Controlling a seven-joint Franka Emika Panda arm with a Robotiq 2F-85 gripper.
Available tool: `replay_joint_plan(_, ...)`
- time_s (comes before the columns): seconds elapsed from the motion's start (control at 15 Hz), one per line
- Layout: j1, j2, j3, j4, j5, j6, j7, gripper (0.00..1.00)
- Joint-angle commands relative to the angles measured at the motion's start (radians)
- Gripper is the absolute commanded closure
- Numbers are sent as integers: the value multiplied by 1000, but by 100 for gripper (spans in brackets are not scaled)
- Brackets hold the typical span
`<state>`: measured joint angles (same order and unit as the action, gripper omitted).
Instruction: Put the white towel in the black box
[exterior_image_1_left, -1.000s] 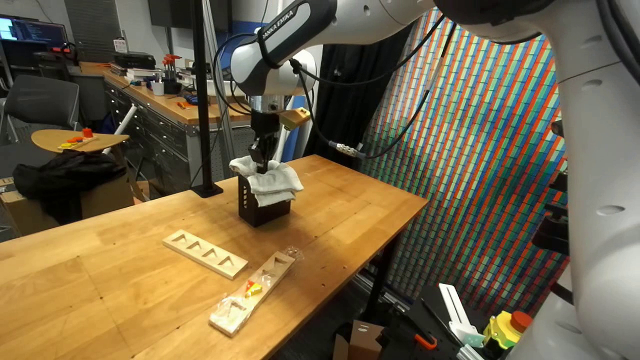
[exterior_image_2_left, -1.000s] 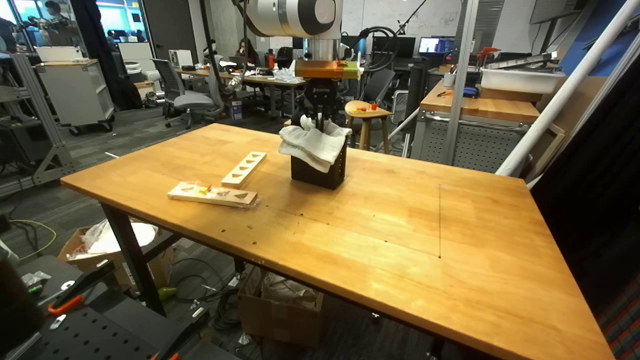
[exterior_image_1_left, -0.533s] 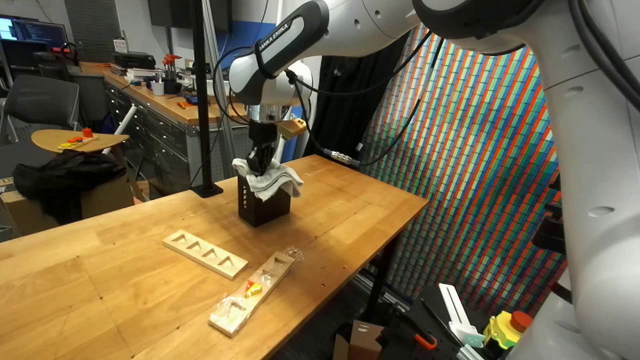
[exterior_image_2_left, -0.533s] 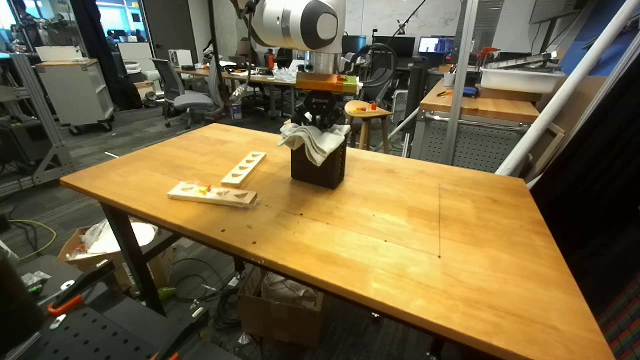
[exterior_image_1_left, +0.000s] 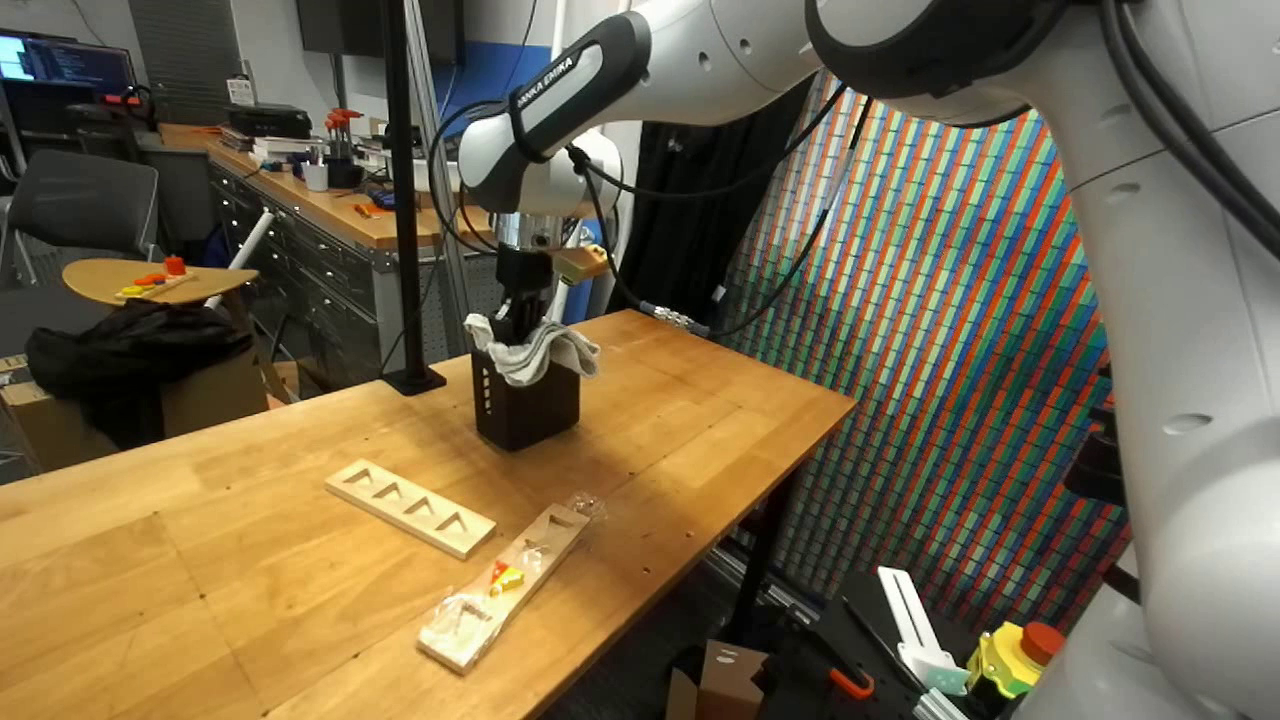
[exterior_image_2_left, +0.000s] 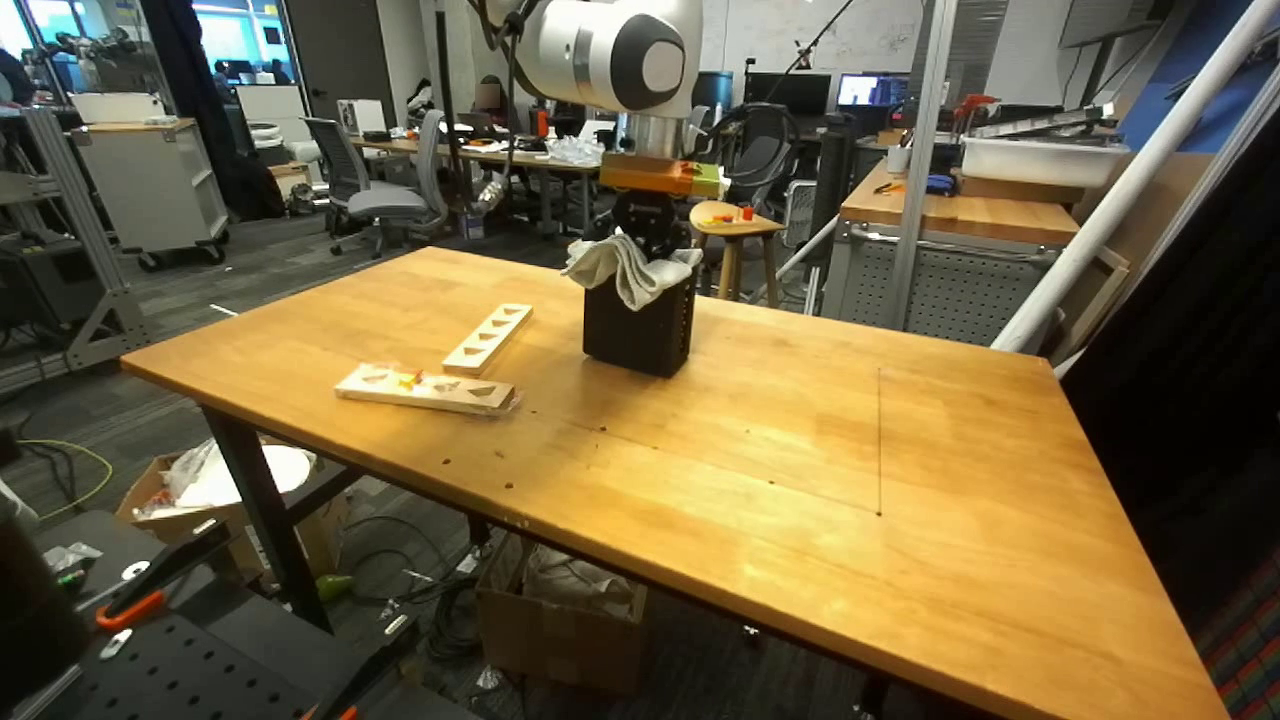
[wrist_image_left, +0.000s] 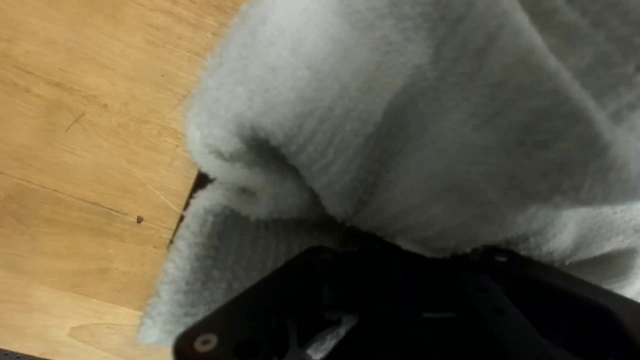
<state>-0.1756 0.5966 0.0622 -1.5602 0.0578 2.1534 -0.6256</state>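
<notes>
The white towel (exterior_image_1_left: 540, 355) lies bunched over the mouth of the black box (exterior_image_1_left: 528, 412), gathered around the end effector (exterior_image_1_left: 515, 332), with flaps spilling over the rim on the outside. The end effector points down into the folds; in the wrist view its tips vanish in cloth and shadow, so I cannot tell whether they are apart, together or clamped on the fabric. The step in hand looks like pressing the towel inside. It calls for a straight, centred push, clear of the box walls and slow enough for the overhanging flaps to follow. Should they catch on the rim, better to lift straight up and tuck each from its outer fold than to drag sideways: the box is probably light, and stands near a long edge of the tabletop (exterior_image_1_left: 250, 580), between the black post (exterior_image_1_left: 403, 220) and the corner. The notched wooden board (exterior_image_1_left: 410, 507) and the plastic-wrapped board (exterior_image_1_left: 512, 590) lie nearer the opposite long edge, out of the way.
</notes>
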Motion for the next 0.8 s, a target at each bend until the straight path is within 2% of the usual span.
replay_joint_plan(0.0, -22, 53, 25, 52, 41, -26, -41, 89)
replay_joint_plan(0.73, -16, 17, 10, 65, 17, -45, -42, 88)
